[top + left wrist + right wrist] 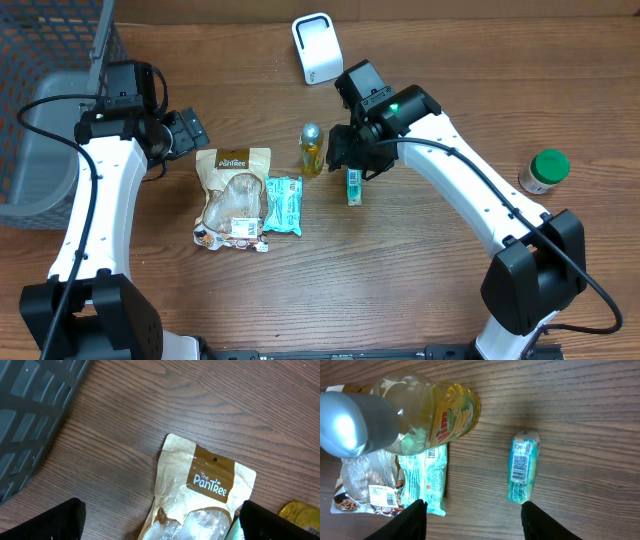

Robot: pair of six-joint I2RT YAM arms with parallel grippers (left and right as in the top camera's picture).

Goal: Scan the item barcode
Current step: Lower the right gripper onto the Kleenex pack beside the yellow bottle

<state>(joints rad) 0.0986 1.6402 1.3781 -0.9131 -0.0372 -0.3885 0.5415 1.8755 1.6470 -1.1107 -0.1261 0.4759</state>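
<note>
teal packet [522, 489] flat, long axis near-to-far, barcode [520, 467] facing up.

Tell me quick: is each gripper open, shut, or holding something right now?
Left gripper: open, holding nothing.
Right gripper: open, holding nothing.

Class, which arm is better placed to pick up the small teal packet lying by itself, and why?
Right. The right arm holds its jaws open over the teal packet, barcode facing up. The left arm hovers at the brown pouch, farther off.
</note>
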